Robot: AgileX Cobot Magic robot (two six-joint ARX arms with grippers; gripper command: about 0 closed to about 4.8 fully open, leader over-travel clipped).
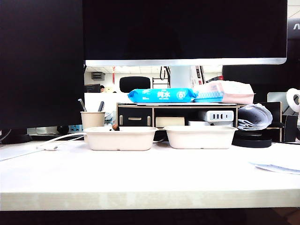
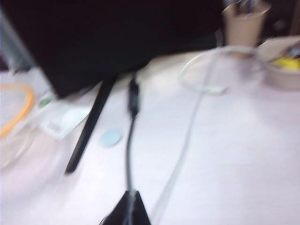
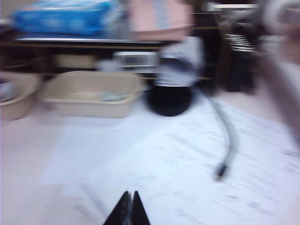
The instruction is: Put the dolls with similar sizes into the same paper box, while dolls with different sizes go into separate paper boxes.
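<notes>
**Both grippers empty and pulled back, dolls apparently already boxed**

From my seat, the exterior view shows the two paper boxes side by side at the far part of the table (image 1: 140,173): the left paper box (image 1: 121,138) and the right paper box (image 1: 200,137). Neither arm appears in that view.

The left gripper (image 2: 127,211) is pinched together on nothing, well above bare table at the left, near a black cable (image 2: 132,101) and a white cable (image 2: 197,105). Its camera catches a box rim at the edge with a yellow doll (image 2: 287,63) inside, beside the pen cup (image 2: 243,26). The right gripper (image 3: 130,206) is likewise closed and empty, above loose paper sheets (image 3: 187,159) on the right. In its blurred view something small and pale lies in the right box, which I can't identify.

My worry is the clutter. A low sweep by the left arm could snag the cables and drag them into the left box, shifting it. The right arm could scuff the sheets. With both wrist pictures smeared, I can't confirm the sorting, so I'd judge the task as near done, not proven.
</notes>
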